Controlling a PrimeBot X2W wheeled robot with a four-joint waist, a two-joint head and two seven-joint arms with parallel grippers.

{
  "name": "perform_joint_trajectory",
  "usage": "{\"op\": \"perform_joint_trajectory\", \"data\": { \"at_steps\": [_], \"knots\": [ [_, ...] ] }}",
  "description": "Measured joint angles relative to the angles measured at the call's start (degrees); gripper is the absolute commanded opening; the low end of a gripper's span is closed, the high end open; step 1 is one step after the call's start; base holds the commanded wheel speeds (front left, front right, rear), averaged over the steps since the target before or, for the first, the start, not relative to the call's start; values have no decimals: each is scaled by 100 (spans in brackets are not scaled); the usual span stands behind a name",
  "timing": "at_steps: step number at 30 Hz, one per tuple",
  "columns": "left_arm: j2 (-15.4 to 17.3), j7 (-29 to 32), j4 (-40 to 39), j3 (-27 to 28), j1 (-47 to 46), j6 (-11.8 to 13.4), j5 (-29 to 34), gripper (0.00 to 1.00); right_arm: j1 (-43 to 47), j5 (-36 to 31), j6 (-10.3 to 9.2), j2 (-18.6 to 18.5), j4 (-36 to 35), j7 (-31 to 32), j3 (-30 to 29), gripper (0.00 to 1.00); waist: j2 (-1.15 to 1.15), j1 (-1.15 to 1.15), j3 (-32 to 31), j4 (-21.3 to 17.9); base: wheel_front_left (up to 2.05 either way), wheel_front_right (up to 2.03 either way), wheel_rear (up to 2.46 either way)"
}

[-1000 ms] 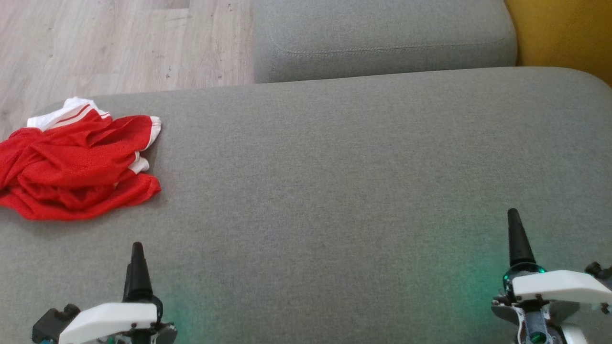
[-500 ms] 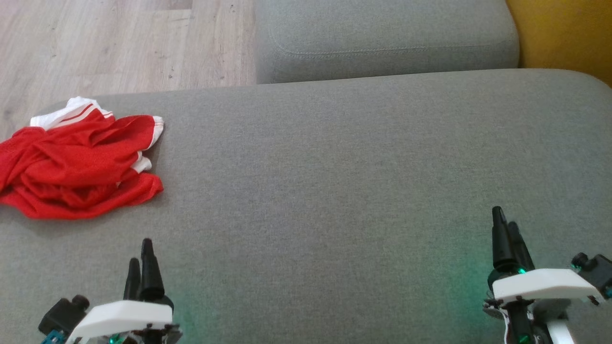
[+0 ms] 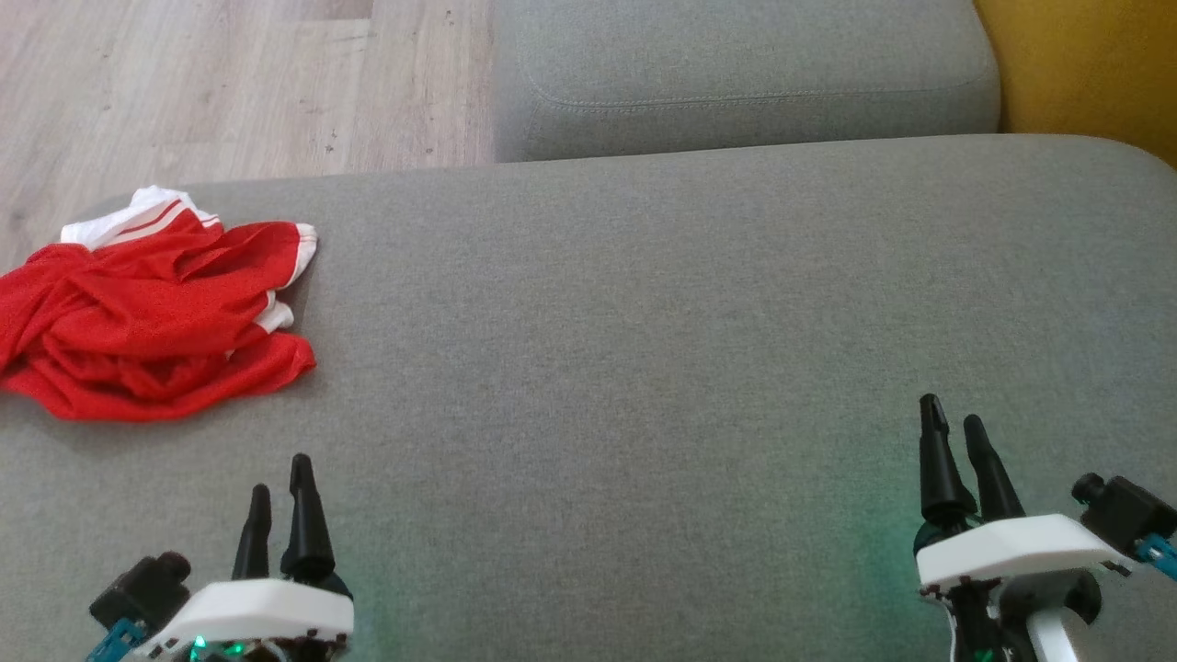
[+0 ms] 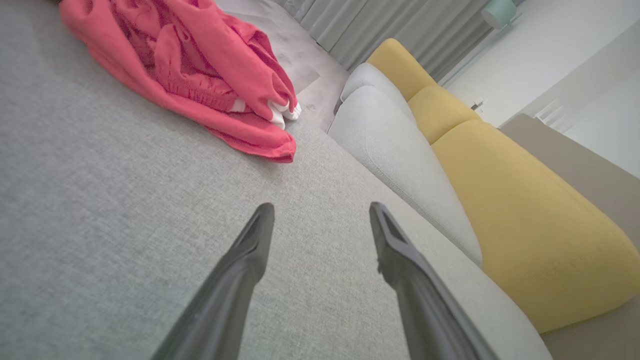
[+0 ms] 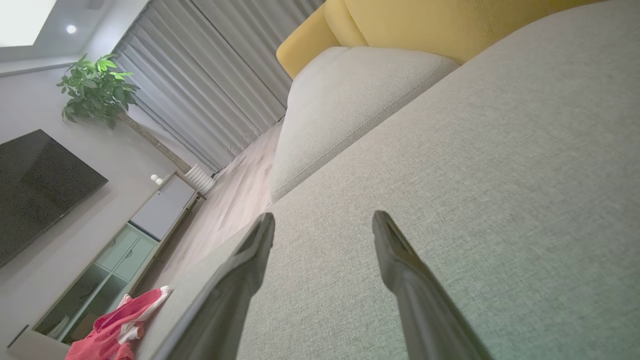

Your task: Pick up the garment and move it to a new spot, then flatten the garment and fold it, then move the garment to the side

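- The garment (image 3: 147,322) is coloured bright red, edged with white bands and thin red stripes.
- The sofa seat (image 3: 644,303) is covered in plain grey weave.
- The cushion (image 3: 1085,64) is coloured mustard yellow.
- The floor (image 3: 184,83) is patterned with pale wood grain.
- The left gripper (image 3: 279,476) and right gripper (image 3: 952,412) are finished with black fingers and white housings.

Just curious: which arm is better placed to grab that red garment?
Probably left: the left pincer, open, sits near the red garment; the right pincer is far across the grey cushion.
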Motion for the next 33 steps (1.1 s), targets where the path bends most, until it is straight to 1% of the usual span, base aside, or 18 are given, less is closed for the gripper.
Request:
{"op": "perform_joint_trajectory", "data": {
  "at_steps": [12,15,26,33],
  "knots": [
    [191,-185,111,-159,0,-2,888,100,-36,-927,0,-1,0,-159,52,100,0,0,-19,0,0,0,0],
    [225,-205,121,-175,0,-2,1028,100,-36,-1054,0,-1,0,-216,51,100,0,0,-17,2,0,0,0],
    [296,-398,177,-260,-1,5,1741,100,-36,-1878,1,-2,-7,-401,77,100,0,0,-14,15,0,0,0],
    [420,-506,224,-258,-4,5,2165,100,-36,-2279,1,-3,11,-509,121,100,0,0,-1,31,0,0,0]
  ]
}}
